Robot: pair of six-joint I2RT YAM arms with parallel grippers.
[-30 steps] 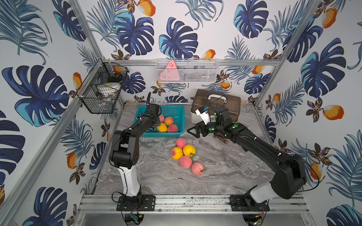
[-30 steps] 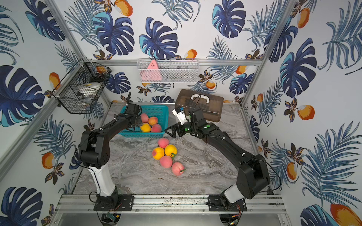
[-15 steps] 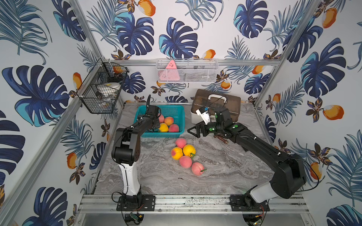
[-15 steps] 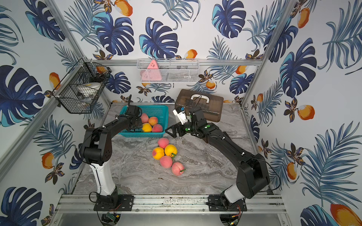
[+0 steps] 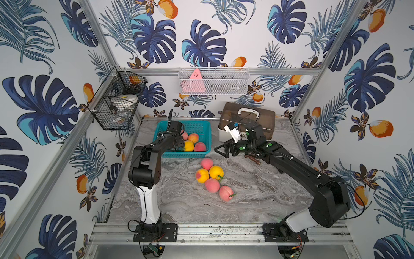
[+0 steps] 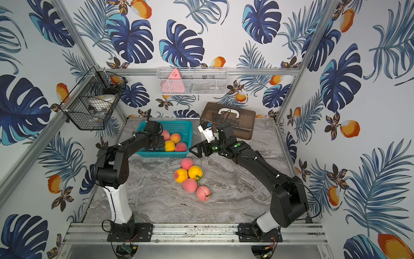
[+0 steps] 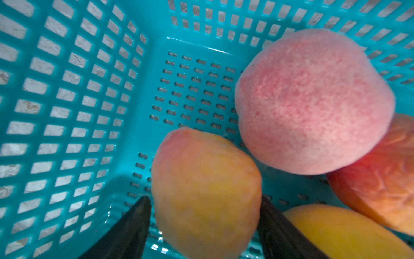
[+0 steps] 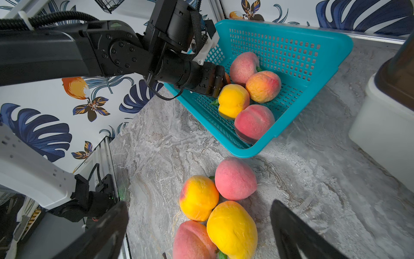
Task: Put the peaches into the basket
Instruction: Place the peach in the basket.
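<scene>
The teal basket stands at the back left of the table and holds several peaches. My left gripper reaches down inside it. In the left wrist view a yellow-orange peach sits between the fingers of the left gripper, with a slim gap at one finger, so the jaws stand open. Several more peaches lie clustered mid-table. My right gripper hovers open just right of the basket, above that cluster, with nothing between the fingers of the right gripper.
A brown case with a white handle stands at the back right, close behind the right wrist. A black wire basket hangs on the left wall and a white mesh basket on the back rail. A small brown object lies under the right arm.
The left gripper's jaws have parted around the yellow-orange peach inside the basket. Both arms have stayed almost in place.
</scene>
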